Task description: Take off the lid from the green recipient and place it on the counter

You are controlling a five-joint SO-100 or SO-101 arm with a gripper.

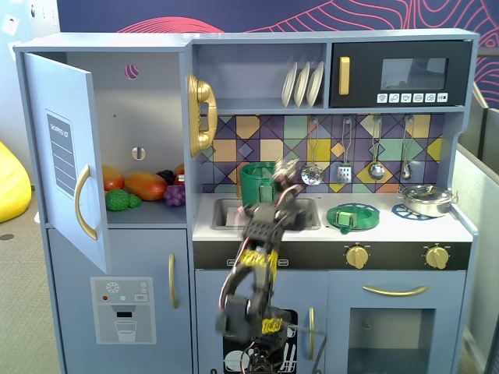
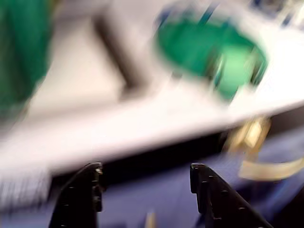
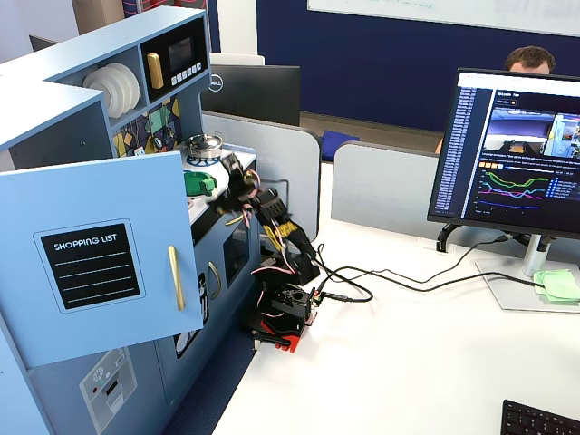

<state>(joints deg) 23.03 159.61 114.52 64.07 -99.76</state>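
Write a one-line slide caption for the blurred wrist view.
Motion-blurred wrist view: open, empty end effector in front of the counter, the lid resting there, the green recipient at left.

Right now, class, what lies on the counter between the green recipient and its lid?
In a fixed view, the right part of the recessed sink lies between the green recipient and the lid; the gripper hangs over it.

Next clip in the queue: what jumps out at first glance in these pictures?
The green lid already lies flat on the white counter over a printed burner ring, right of the sink in a fixed view, and the tall green recipient stands uncovered in the sink. The gripper hangs in front of the counter edge, jaws apart and empty in the blurred wrist view. A small silver pan sits at the far right.
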